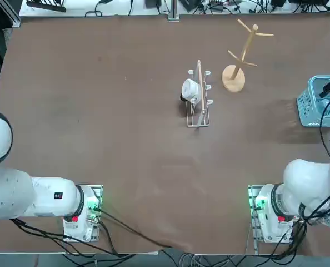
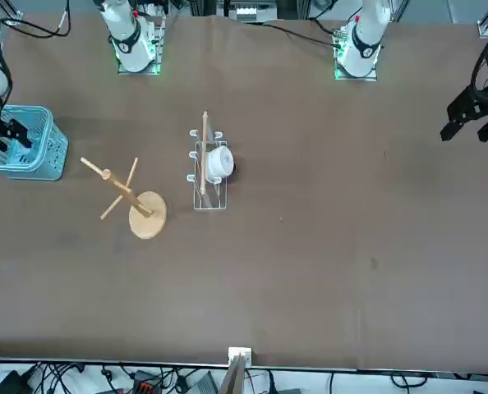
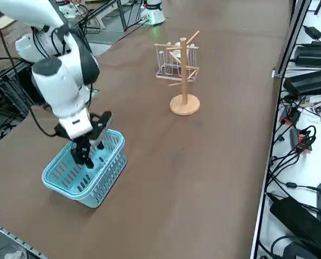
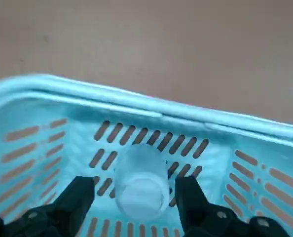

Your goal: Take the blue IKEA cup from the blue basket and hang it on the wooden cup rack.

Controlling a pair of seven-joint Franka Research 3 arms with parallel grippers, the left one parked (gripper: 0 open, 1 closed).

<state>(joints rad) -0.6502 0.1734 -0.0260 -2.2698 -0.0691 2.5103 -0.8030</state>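
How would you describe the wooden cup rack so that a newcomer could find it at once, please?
On the brown table, look beside the wire rack holding a white cup. The wooden cup rack stands there: a pale disc base, upright pole and bare angled pegs, unlike its low metal neighbour.

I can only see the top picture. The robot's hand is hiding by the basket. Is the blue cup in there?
Observer: Yes, the cup lies inside the basket.
Operator: Is the gripper grabbing it?
Observer: Not yet. The right gripper is still above the cup, open, one finger over either side of it.
Operator: Is anything hanging on the wooden rack?
Observer: No, the rack has bare pegs.
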